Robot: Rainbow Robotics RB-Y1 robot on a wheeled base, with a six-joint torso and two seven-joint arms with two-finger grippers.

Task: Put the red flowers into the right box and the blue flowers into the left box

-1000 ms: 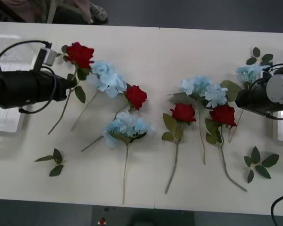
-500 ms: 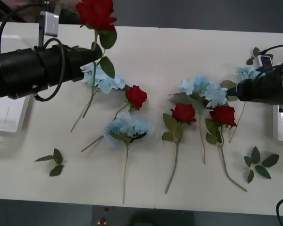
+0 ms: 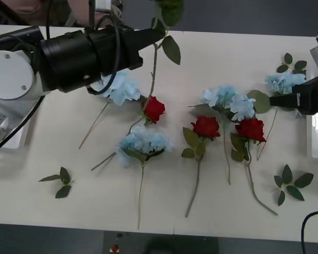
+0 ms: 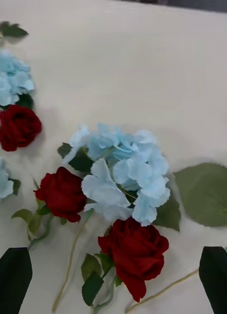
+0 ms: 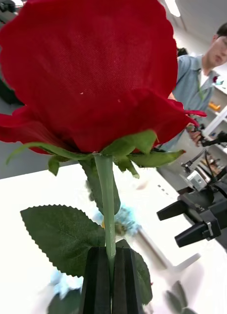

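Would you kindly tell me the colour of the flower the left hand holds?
Deep red, seen best in the left wrist view: the rose clamped by the left hand.

Showing deep red blooms on red flowers [image 3: 206,127], thin green stems, dark green leaves. Showing pale blue fluffy heads on blue flowers [image 3: 143,142]. Lying on cream table [image 3: 164,201]. Showing black fingers on left gripper [image 5: 109,279]. Showing white left box [image 3: 10,138].

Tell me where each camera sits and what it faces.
Front: above the arms, looking down at the table; both arms show.
Right wrist: on the right hand, open over a rose.
Left wrist: on the left hand, shut on a lifted rose.
Shared: the right hand appears in the left wrist view too.
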